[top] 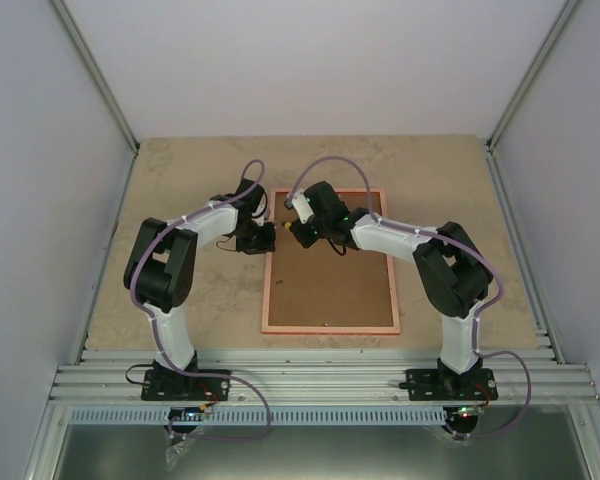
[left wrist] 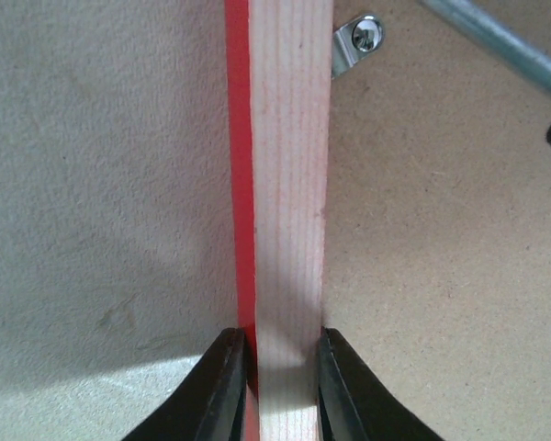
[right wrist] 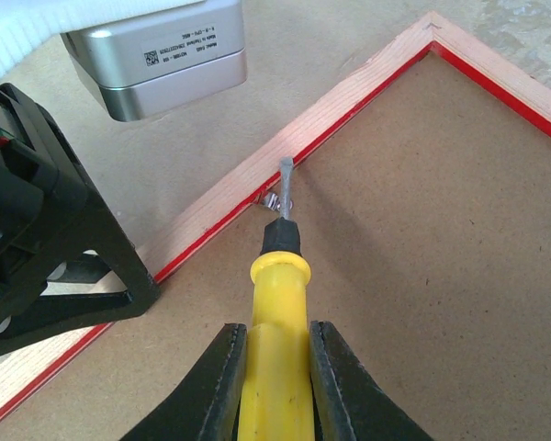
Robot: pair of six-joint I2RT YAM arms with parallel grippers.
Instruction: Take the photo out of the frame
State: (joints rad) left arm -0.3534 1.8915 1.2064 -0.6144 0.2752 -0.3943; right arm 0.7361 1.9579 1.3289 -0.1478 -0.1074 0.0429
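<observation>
The red frame (top: 330,328) lies face down on the table, pinkish wood back up, with the brown backing board (top: 330,285) filling it. The photo is hidden. My left gripper (top: 270,237) is shut on the frame's left rail (left wrist: 289,184), one finger on each side. My right gripper (top: 298,232) is shut on a yellow-handled screwdriver (right wrist: 277,312). The screwdriver's metal tip is held near a small metal clip (right wrist: 269,200) on the inner edge of that left rail. The clip also shows in the left wrist view (left wrist: 358,41), turned over the board.
The beige table (top: 180,180) is enclosed by grey walls on three sides. An aluminium rail (top: 320,380) with both arm bases runs along the near edge. The left arm's black gripper body (right wrist: 55,266) sits close beside the screwdriver.
</observation>
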